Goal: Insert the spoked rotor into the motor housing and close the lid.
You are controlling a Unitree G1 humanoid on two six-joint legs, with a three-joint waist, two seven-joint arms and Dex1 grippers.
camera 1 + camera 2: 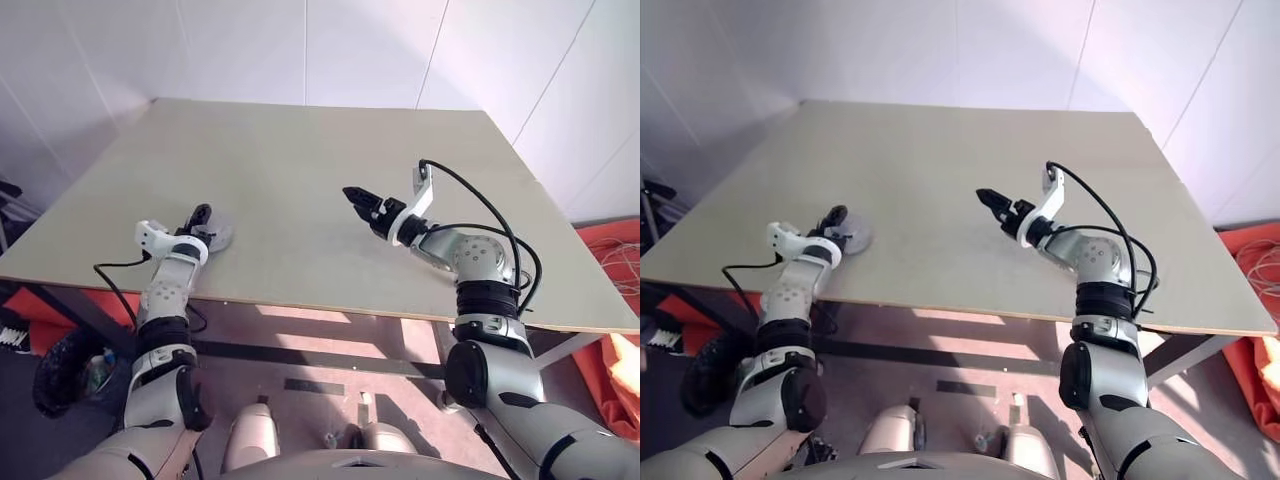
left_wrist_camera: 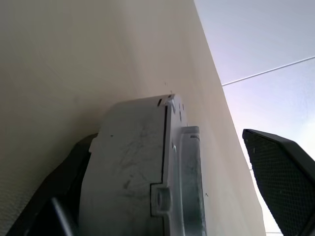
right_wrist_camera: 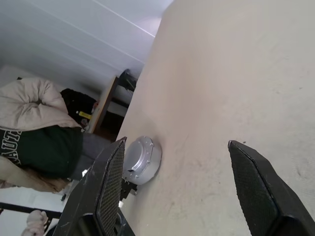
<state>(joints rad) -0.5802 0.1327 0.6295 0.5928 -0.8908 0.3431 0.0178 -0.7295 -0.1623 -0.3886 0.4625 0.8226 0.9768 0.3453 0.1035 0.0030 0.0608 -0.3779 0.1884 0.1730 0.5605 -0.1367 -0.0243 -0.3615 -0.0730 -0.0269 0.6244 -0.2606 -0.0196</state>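
Your left gripper (image 1: 203,217) is spread wide around the closed motor housing on the table (image 1: 300,170). Your right gripper (image 1: 358,199) hovers spread, empty.

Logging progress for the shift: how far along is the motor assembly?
Looks nearly finished: one closed grey round metal unit, its lid on, sits near the table edge. The left end effector stands open around it; the right end effector hovers open, empty. Left: withdrawing the arm.

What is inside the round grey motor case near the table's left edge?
Nothing inside shows. The motor case is closed, its grey lid on top, sitting on the table. Whether the spoked wheel is inside cannot be told.
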